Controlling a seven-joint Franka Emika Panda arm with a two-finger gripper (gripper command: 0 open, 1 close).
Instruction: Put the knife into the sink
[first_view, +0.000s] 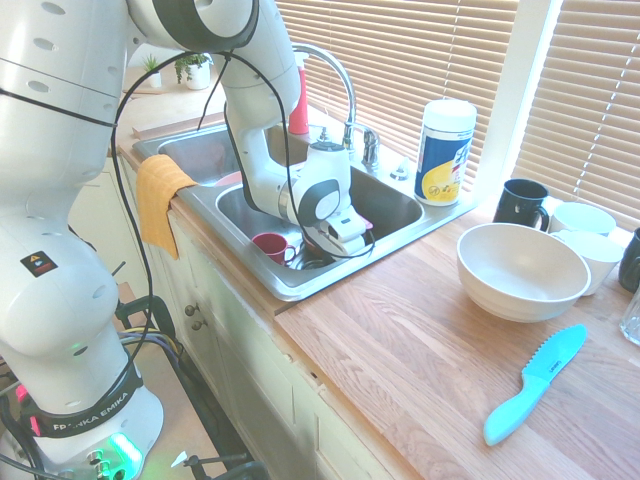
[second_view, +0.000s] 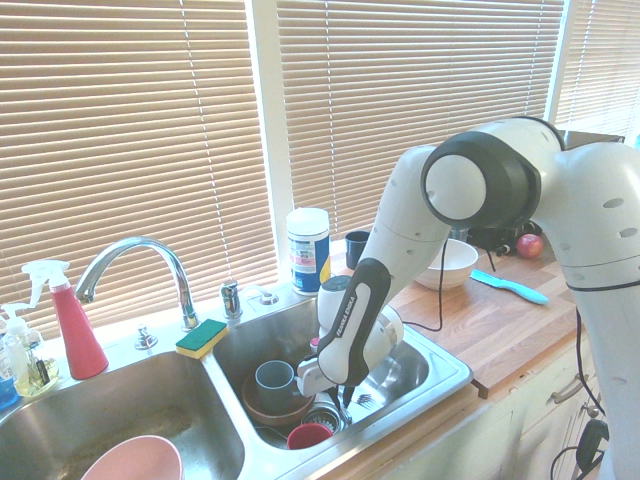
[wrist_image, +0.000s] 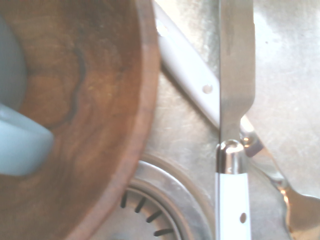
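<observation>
A: Where's the knife (wrist_image: 234, 100)?
B: Down in the sink (second_view: 440, 372), beside the drain and the wooden bowl (wrist_image: 85, 100).
A: And the fingers (second_view: 345, 392)?
B: Closed on its white handle, pointing straight down.

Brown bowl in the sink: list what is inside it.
A grey-blue cup stands inside the brown bowl; the wrist view shows bare wood grain beside it. The bowl's floor under the cup is covered, so anything there cannot be seen.
</observation>
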